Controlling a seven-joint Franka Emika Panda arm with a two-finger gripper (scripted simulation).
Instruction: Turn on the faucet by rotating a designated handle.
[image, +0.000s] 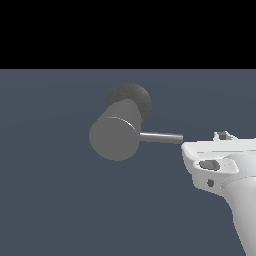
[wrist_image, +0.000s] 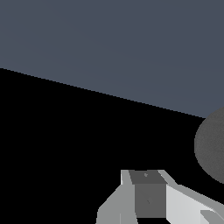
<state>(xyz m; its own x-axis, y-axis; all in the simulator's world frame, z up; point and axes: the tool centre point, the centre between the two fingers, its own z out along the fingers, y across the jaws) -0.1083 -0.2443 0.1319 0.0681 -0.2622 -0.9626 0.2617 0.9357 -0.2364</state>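
Note:
The faucet (image: 115, 138) is a thick matte grey cylinder with its flat round end facing the camera, and its darker speckled base (image: 132, 99) sits behind it. The handle (image: 160, 137) is a thin grey rod sticking out toward the exterior view's right. My white hand sits just past the rod's free end, slightly lower, and I cannot tell whether it touches. Only a small part of the gripper (image: 223, 135) shows above the hand. In the wrist view the fingers (wrist_image: 146, 177) stand together with no gap and hold nothing. A round speckled part of the faucet (wrist_image: 212, 146) shows at the frame's edge.
A flat blue-grey floor (image: 55, 200) spreads under everything. The white arm (image: 242, 205) rises from the lower corner on the exterior view's right. Black background fills the space above the floor.

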